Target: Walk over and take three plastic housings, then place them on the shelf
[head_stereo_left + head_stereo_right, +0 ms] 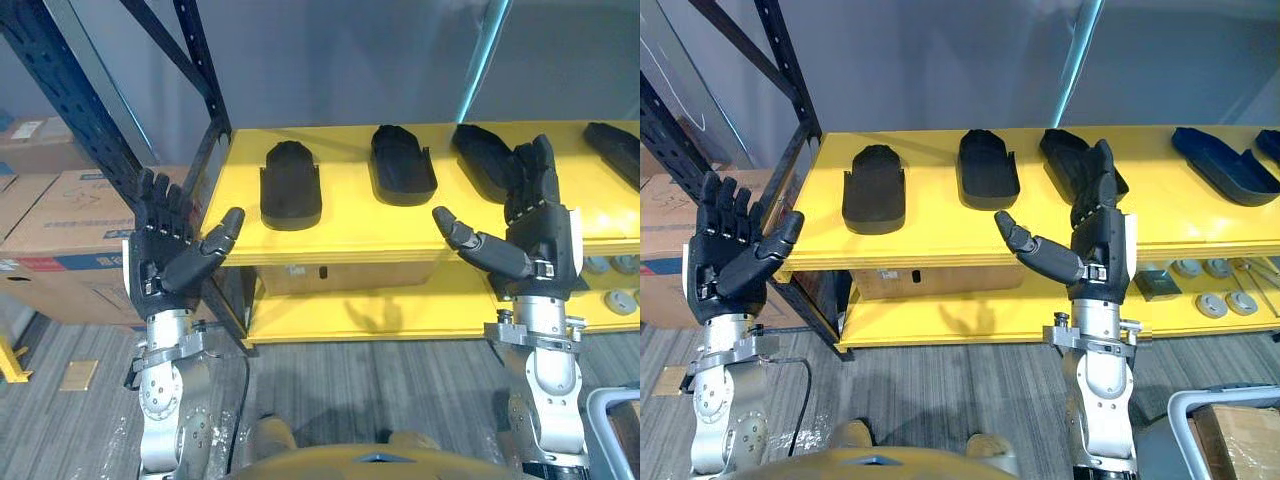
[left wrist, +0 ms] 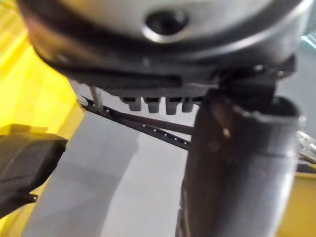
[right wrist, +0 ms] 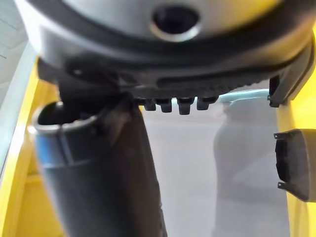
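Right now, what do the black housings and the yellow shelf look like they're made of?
The black housings look like moulded plastic: matte, uniform, with thin walls and rounded shapes. The shelf looks painted yellow, smooth with a slight sheen; metal or board beneath, I cannot tell.

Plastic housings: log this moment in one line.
left hand: open, empty | right hand: open, empty | plastic housings: lying on yellow shelf

Black plastic housings lie in a row, set apart from one another, on the top board of a yellow shelf (image 1: pixel 940 235): the left housing (image 1: pixel 874 188), second housing (image 1: pixel 988 168), third housing (image 1: pixel 1065 155) and far-right housing (image 1: pixel 1225 165). Round discs (image 1: pixel 1212 305) rest on the lower board (image 1: pixel 940 322).
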